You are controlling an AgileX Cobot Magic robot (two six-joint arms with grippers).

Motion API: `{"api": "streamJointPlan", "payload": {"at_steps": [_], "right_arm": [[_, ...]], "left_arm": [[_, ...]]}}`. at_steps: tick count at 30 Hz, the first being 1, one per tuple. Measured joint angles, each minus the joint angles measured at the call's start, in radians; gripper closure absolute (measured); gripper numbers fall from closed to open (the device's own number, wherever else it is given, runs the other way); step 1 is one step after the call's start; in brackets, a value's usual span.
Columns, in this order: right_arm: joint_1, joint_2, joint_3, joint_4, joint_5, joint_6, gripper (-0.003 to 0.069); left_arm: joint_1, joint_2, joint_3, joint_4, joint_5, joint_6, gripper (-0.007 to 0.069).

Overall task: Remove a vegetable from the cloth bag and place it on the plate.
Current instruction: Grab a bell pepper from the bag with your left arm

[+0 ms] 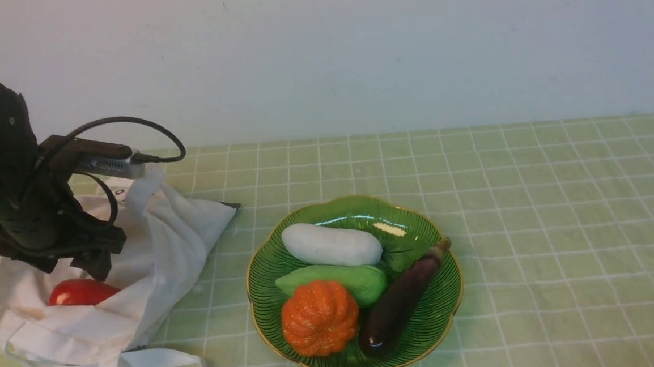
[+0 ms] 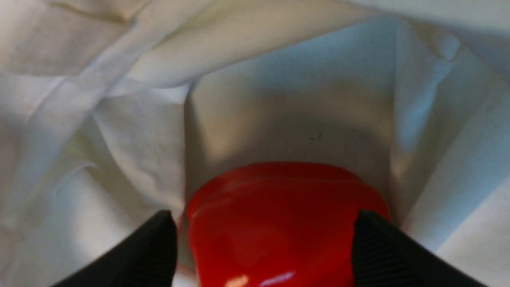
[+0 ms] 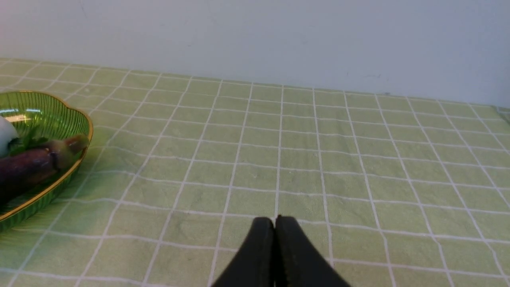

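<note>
My front camera sat between the arms, raised, and looked forward and down over the pale green checked tabletop point(image 1: 534, 222) toward the wall. The left wrist camera peered from very close into the soft white cloth bag point(image 2: 139, 131), past the left fingers point(image 2: 139, 255), at the glossy red bell pepper point(image 2: 287, 223); the front view caught both from farther off. The right wrist camera faced low along the tabletop, sharing the round green ribbed plate point(image 3: 59, 107) with the front view.
</note>
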Motion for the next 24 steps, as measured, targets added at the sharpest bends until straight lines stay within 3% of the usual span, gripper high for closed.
{"api": "streamJointPlan", "payload": {"at_steps": [5, 15, 18, 20, 24], "right_arm": [[0.0, 0.0, 0.0, 0.0, 0.0, 0.0, 0.0673], [0.0, 0.0, 0.0, 0.0, 0.0, 0.0, 0.0673], [0.0, 0.0, 0.0, 0.0, 0.0, 0.0, 0.0673], [0.0, 0.0, 0.0, 0.0, 0.0, 0.0, 0.0673], [0.0, 0.0, 0.0, 0.0, 0.0, 0.0, 0.0673]], "left_arm": [[0.0, 0.054, 0.0, 0.001, -0.008, -0.003, -0.0055], [0.0, 0.095, -0.008, -0.006, -0.002, -0.01, -0.0058], [0.0, 0.122, -0.008, -0.004, 0.022, -0.04, -0.0006], [0.0, 0.127, -0.008, 0.0, 0.028, -0.055, 0.0072], [0.0, 0.129, -0.008, 0.019, 0.048, -0.08, 0.0356]]}}
